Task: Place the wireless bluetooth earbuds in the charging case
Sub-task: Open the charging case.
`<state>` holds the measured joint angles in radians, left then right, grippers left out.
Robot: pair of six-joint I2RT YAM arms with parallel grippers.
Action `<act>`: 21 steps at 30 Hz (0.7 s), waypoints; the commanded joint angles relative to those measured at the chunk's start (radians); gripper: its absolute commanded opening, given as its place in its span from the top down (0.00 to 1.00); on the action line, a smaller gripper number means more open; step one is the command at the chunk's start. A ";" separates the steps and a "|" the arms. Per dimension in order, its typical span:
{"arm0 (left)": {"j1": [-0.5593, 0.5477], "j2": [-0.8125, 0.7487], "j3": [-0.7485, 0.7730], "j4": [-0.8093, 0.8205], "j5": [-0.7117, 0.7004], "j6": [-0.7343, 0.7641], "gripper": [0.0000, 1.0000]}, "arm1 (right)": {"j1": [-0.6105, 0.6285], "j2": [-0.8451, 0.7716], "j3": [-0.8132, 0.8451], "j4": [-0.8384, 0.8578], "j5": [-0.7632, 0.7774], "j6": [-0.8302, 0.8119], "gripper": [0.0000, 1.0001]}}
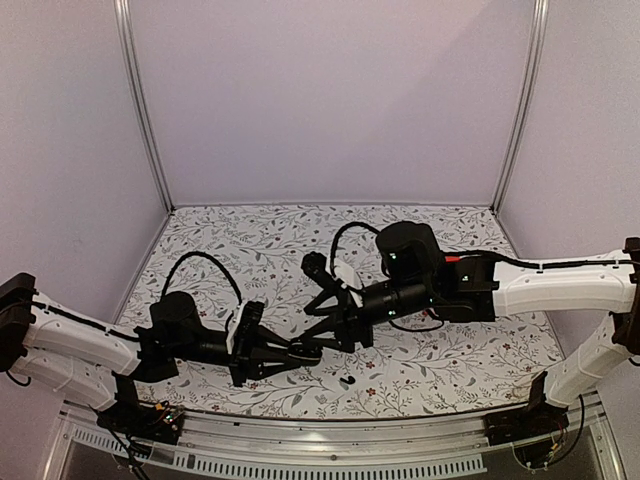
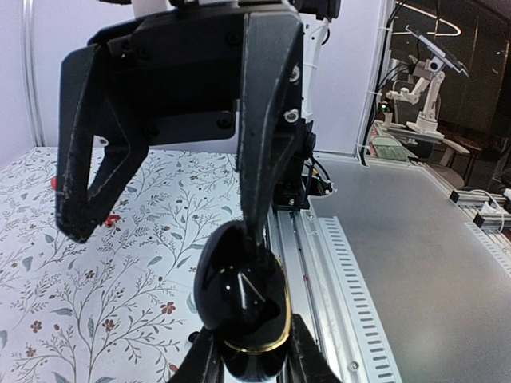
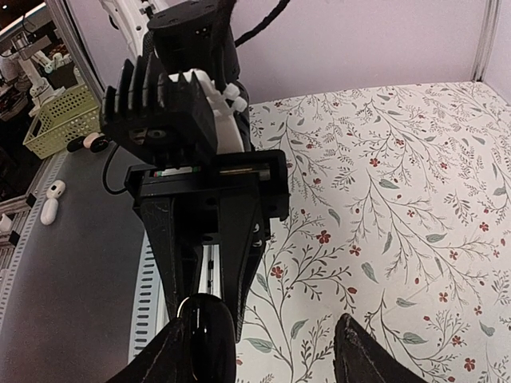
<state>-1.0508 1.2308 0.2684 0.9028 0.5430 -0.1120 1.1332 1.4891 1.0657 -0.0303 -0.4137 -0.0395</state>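
Gripping the glossy black charging case (image 2: 239, 299) by its lower half, the left gripper (image 2: 249, 363) has both fingers pressed to the sides, and a gold rim shows. I see the right gripper (image 3: 267, 359) facing it with jaws spread wide, one finger right beside the case. A black earbud (image 2: 112, 218) lies on the floral cloth (image 2: 120, 319) beyond, well apart from the case.

The right gripper (image 3: 263, 361) has its two fingers spread wide at the bottom of the view. Facing it, the left gripper (image 3: 209, 306) pinches a glossy black charging case (image 3: 209, 329). The case sits just beside one of the right fingers (image 3: 172, 355), possibly touching it. A floral tablecloth (image 3: 399, 199) lies beneath, and a green basket (image 3: 60, 120) stands off the table.
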 commanded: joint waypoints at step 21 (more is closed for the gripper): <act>0.004 0.012 0.026 0.019 0.009 -0.019 1.00 | 0.030 -0.057 0.013 -0.037 0.026 -0.043 0.27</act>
<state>-1.0515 1.2385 0.2687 0.9001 0.5426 -0.1234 1.1370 1.4322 1.0592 -0.0322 -0.4065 -0.0498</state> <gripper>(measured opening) 0.206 0.715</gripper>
